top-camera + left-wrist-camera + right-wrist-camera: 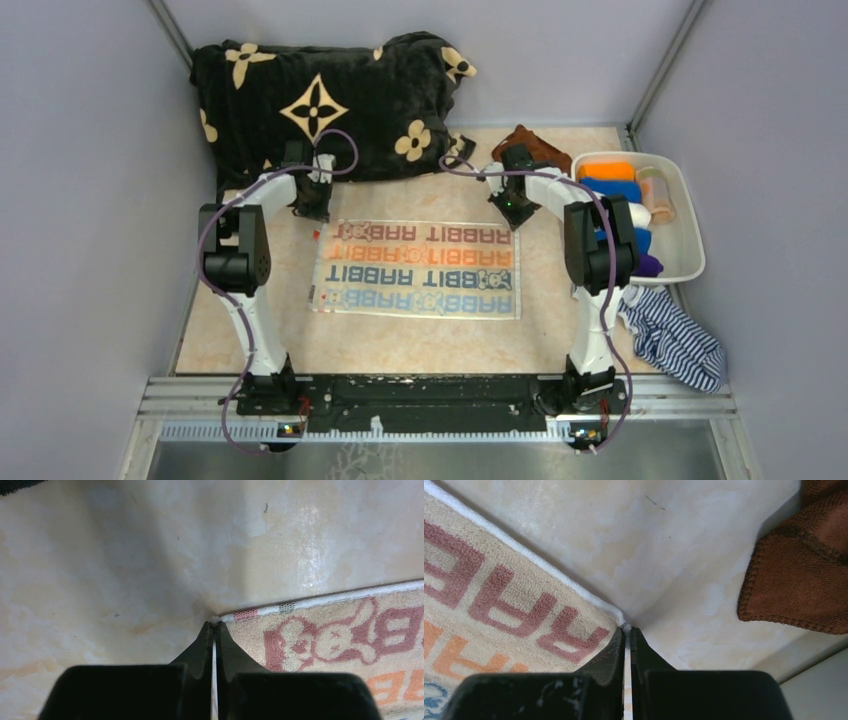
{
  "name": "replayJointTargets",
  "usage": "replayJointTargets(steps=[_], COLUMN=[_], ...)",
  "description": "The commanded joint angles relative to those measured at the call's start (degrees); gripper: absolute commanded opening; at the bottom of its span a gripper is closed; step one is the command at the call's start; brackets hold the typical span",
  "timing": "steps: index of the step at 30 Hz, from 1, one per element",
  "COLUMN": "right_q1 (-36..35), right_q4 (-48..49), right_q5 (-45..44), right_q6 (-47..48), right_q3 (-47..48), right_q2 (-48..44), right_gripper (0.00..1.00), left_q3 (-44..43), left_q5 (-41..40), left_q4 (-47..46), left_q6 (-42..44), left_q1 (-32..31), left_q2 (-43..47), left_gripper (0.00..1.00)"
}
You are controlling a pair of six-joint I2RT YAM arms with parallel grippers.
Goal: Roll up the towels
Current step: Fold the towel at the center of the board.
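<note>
The printed towel [418,268] lies spread flat on the table [400,345], lettering up. My left claw [214,630] is clamped on its far-left corner, with white hem visible between the closed fingers. My right claw [626,632] is clamped on its far-right corner in the same way. The brown towel [794,575] lies crumpled just beyond that far-right corner. Right of the printed towel, a white bin [690,220] holds the rolled towels [605,171]. A striped cloth [675,340] lies off its near-right side. A black blanket [320,100] lies beyond its far edge.
</note>
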State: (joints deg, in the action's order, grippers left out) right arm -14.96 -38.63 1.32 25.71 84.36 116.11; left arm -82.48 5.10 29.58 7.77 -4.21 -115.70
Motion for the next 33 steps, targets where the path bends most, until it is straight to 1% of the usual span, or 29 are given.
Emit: replayJointTargets(steps=[1,7,13,19,22,28,33], right_q1=[1.9,4.4,4.4,4.5,4.4,3.3,1.6], right_q4=[2.6,5.7,6.3,6.5,6.7,8.6,7.5], right_q5=[-4.1,-7.7,-7.2,-7.5,-7.2,-6.6,-5.6], right_q6=[-0.8,-1.4,-0.2,0.5,0.7,1.4,-0.5], right_q3=[2.3,6.0,4.7,-2.5,-6.8,-16.1,-21.5], right_q2=[-3.5,-6.1,-10.1,-17.4,-23.4,-33.0,-37.2], right_gripper=[0.00,0.00,0.00,0.00,0.00,0.00,0.00], left_q3=[-0.8,-5.0,-4.2,1.5,5.1,13.1,19.5], left_q5=[0.1,2.3,3.8,3.2,3.1,5.9,5.1], left_q4=[0.1,-1.5,-2.9,-3.9,-4.2,-4.3,-3.2], left_q6=[0.8,0.0,-1.0,-0.9,-1.6,-4.7,-7.3], left_q1=[-0.5,0.2,0.3,0.2,0.2,0.2,0.1], left_q2=[3.3,5.2,7.8,13.4,16.9,23.9,28.6], left_gripper=[0.00,0.00,0.00,0.00,0.00,0.00,0.00])
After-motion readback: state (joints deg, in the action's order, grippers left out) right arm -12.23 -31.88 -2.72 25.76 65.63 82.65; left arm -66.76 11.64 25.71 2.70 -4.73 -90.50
